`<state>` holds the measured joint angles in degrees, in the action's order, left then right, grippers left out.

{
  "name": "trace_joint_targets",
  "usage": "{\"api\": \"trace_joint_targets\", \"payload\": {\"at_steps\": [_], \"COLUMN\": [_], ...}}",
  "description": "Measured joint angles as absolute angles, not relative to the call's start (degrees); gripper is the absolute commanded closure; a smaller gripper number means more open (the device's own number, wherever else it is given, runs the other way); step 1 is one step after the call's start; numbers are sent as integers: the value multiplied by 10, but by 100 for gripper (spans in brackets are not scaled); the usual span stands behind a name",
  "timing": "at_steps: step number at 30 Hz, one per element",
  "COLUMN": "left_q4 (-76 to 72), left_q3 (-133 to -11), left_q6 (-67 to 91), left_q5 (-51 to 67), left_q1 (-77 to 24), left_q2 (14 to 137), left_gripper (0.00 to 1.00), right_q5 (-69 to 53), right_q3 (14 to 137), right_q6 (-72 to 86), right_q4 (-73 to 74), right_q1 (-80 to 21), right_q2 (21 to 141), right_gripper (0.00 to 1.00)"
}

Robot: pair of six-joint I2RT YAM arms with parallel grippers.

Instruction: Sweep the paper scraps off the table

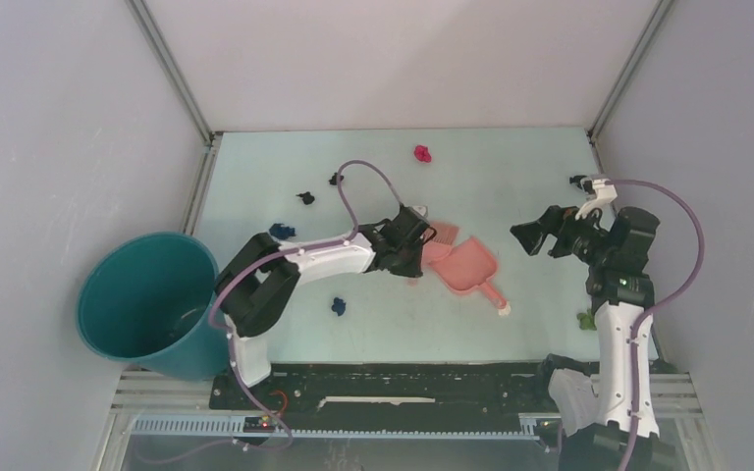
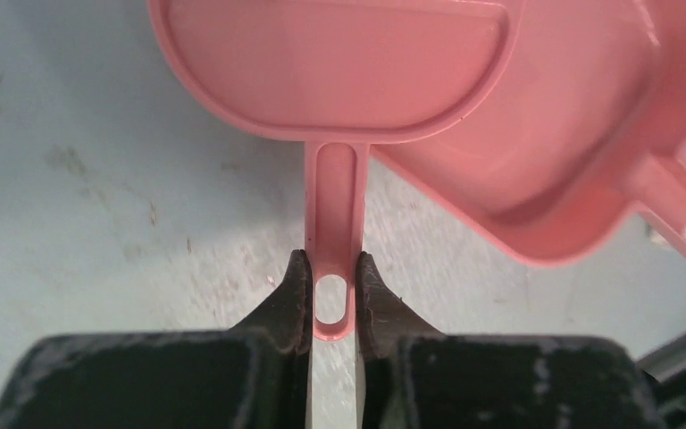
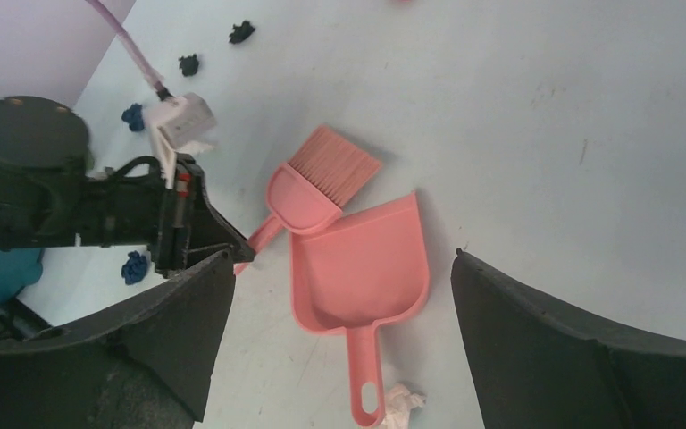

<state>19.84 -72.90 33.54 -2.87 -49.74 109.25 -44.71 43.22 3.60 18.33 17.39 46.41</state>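
The salmon-pink brush [image 2: 330, 63] lies on the table [image 1: 511, 177], and my left gripper [image 2: 331, 290] is shut on the end of its thin handle. In the top view the left gripper [image 1: 414, 245] sits just left of the brush [image 1: 442, 234]. The brush head rests against the pink dustpan [image 1: 469, 265]. My right gripper [image 1: 535, 231] hovers open to the right of the dustpan, with nothing between its fingers [image 3: 572, 349]. Paper scraps lie scattered: magenta [image 1: 421, 153], black [image 1: 305, 197], dark blue [image 1: 339, 305], green [image 1: 585, 319], and white [image 3: 402, 402] beside the dustpan handle.
A round teal bucket [image 1: 147, 304] stands off the table's near left corner. Grey walls with metal rails close in the back and both sides. More dark scraps [image 1: 281, 231] lie behind my left arm, and one in front of it.
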Motion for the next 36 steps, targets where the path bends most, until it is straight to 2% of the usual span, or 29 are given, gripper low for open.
{"api": "trace_joint_targets", "payload": {"at_steps": [10, 15, 18, 22, 30, 36], "left_q4": [82, 23, -9, -37, -54, -58], "left_q3": [-633, -625, -625, -626, -626, -626], "left_q6": [475, 538, 566, 592, 616, 625], "left_q5": [-17, -10, -8, 4, 7, 6], "left_q1": [-509, -521, -537, -551, -564, -578], "left_q2": [986, 984, 984, 984, 982, 969], "left_gripper": [100, 100, 100, 100, 100, 100], "right_q5": [-450, -456, -456, -443, -371, -342], "right_q3": [432, 432, 430, 426, 411, 401], "right_q6": [34, 64, 87, 113, 137, 145], "right_q4": [188, 173, 159, 132, 93, 73], "right_q1": [88, 41, 17, -30, -60, -57], "right_q2": [555, 602, 621, 630, 626, 616], "right_gripper": [21, 11, 11, 15, 28, 54]}}
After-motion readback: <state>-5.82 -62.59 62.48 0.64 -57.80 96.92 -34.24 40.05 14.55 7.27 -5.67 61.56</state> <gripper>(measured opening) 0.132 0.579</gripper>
